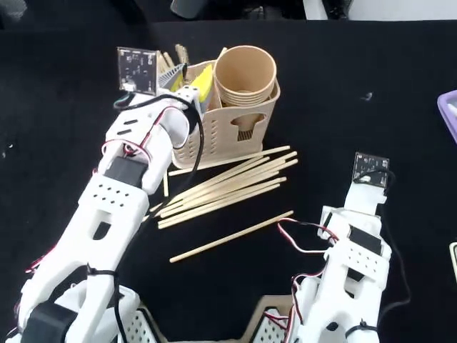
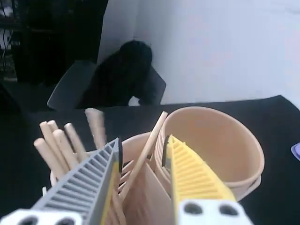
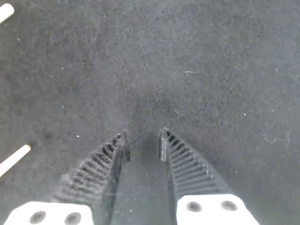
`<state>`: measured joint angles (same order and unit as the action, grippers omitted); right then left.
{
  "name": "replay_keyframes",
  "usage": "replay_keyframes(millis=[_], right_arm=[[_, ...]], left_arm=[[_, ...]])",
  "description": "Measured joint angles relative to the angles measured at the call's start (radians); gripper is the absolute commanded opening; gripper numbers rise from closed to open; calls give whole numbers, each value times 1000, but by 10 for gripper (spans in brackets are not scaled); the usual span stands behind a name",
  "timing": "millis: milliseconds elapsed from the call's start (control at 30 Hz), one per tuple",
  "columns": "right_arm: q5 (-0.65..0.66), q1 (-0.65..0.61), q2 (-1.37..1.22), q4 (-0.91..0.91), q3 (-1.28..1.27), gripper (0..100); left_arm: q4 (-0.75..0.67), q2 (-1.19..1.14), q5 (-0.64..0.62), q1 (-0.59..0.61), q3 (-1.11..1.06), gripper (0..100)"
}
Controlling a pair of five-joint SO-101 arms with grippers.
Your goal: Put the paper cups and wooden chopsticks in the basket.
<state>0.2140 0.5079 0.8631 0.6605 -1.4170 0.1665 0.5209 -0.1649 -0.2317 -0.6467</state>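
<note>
A beige basket (image 1: pixel 239 128) stands at the back of the black table. Stacked paper cups (image 1: pixel 245 71) sit in one compartment, also seen as cups (image 2: pixel 213 140). Several wooden chopsticks (image 2: pixel 58 145) stand in the other. My left gripper (image 1: pixel 187 78) hovers over that compartment, open; a leaning chopstick (image 2: pixel 149 140) passes loosely between its grey and yellow fingers (image 2: pixel 187 164). A bundle of chopsticks (image 1: pixel 228 184) and a single chopstick (image 1: pixel 232 236) lie in front of the basket. My right gripper (image 3: pixel 143 140) points down at bare cloth, open and holding nothing.
A purple object (image 1: pixel 450 111) sits at the table's right edge. The right arm (image 1: pixel 353 254) stands at the front right, beside the single chopstick's end. Two chopstick ends (image 3: pixel 14 159) show near the right gripper. Bare black cloth lies to the right of the basket.
</note>
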Motion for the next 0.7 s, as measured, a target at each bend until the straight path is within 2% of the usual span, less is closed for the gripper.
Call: replay_keyframes(millis=[167,400,533,600,700], right_arm=[[0,0,0,0,0,114],[0,0,0,0,0,115],[0,0,0,0,0,115],[0,0,0,0,0,115],[0,0,0,0,0,116]], left_arm=[[213,20,0,28,135,173],[713,229,3,132,245,175],[950,305,114,160,199,175],[1003,311,180,160,127,175],[976,311,224,158,-29,184]])
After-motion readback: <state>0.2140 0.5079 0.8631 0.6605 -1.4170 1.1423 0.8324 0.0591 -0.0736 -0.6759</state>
